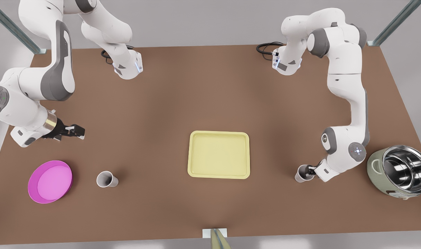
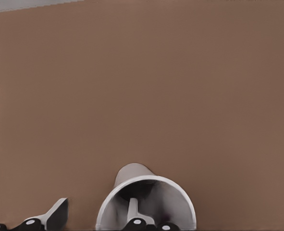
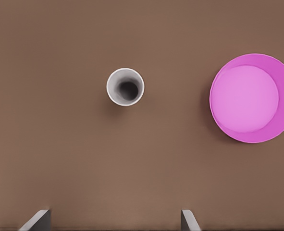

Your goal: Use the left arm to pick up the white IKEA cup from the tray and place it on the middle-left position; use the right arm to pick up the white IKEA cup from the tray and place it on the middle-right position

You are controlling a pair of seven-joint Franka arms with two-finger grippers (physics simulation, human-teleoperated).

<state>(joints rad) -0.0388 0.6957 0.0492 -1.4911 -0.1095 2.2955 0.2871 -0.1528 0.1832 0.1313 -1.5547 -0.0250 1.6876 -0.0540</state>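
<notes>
The front view looks down over the whole table point(image 1: 210, 86); both wrist views look closely at tabletop.

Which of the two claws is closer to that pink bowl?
The right gripper: it hovers open close by the pink bowl. The left gripper is far across the table, straddling a white cup's rim.

Left arm: at the front view's right, elbow bent high, wrist dropped low by the table's near edge.
Left gripper point(image 1: 309, 170): fingers point(image 2: 132, 215) spread, one inside the cup point(image 1: 301, 174), the other outside it.
Right arm: at the front view's left, folded, wrist raised above the table.
Right gripper point(image 1: 80, 131): fingers point(image 3: 37, 219) wide apart, holding nothing.
</notes>
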